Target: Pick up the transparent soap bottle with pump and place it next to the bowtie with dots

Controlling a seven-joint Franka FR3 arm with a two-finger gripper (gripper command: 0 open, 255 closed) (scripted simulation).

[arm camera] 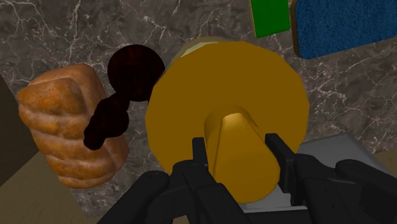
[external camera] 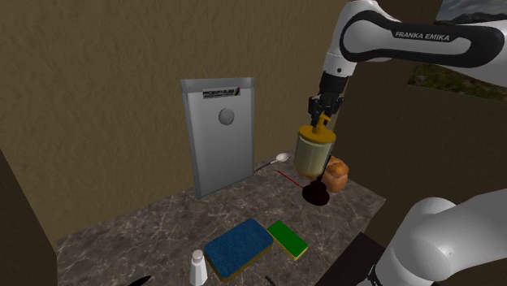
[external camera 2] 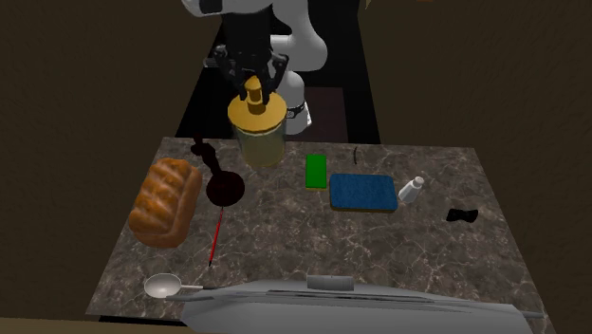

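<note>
Gripper (external camera 2: 252, 81) is clasping the yellow pump (arm camera: 240, 162) of the soap bottle (external camera 2: 257, 133), jaws closed to its width, and the bottle is hanging above the counter (external camera 2: 285, 237) near the bread (external camera 2: 166, 201). Carrying seems in hand; the next move is calling for travel toward about 4 o'clock in the second exterior view, to the bowtie (external camera 2: 462, 215) (dots too small to see). From the wrist, the cap (arm camera: 191, 83) is hiding the bottle's body.

Dim, even light, darkest in the second exterior view
</note>
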